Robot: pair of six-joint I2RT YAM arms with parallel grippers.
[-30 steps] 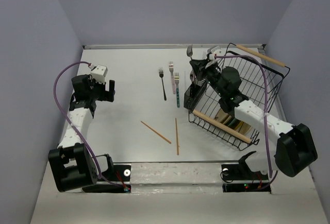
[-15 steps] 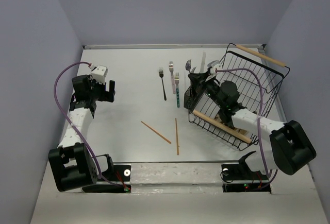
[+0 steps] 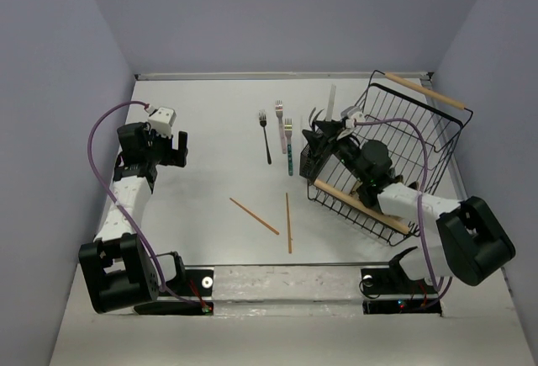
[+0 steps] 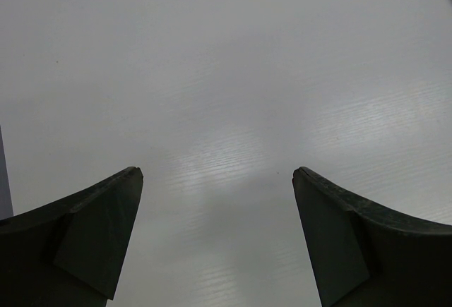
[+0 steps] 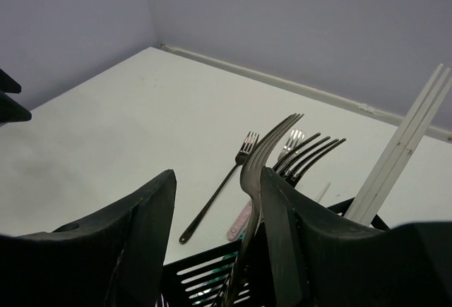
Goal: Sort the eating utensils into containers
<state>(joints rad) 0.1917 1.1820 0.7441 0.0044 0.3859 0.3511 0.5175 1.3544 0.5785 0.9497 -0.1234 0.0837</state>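
Observation:
My right gripper (image 3: 323,141) hangs over the small black slotted cutlery holder (image 3: 314,162), jaws apart. In the right wrist view a silver fork (image 5: 263,162) stands in the holder (image 5: 205,273) and leans on my right finger, clear of the left one (image 5: 145,229). A black fork (image 5: 311,155) and pale white chopsticks (image 5: 402,148) also stand there. On the table lie a black fork (image 3: 266,137), a pink fork (image 3: 280,120), a teal fork (image 3: 288,149) and two brown chopsticks (image 3: 254,215). My left gripper (image 3: 177,149) is open and empty over bare table (image 4: 226,74).
The big black wire rack (image 3: 420,143) with wooden handles sits tilted right behind the holder, against my right arm, with brown and yellowish wooden-looking things inside. The white walls close the table at the back and sides. The second brown chopstick (image 3: 288,223) lies near the front edge.
My right gripper has come down with the silver fork from above the holder; the fork now stands in the holder and the jaws have parted. The left arm has not moved.

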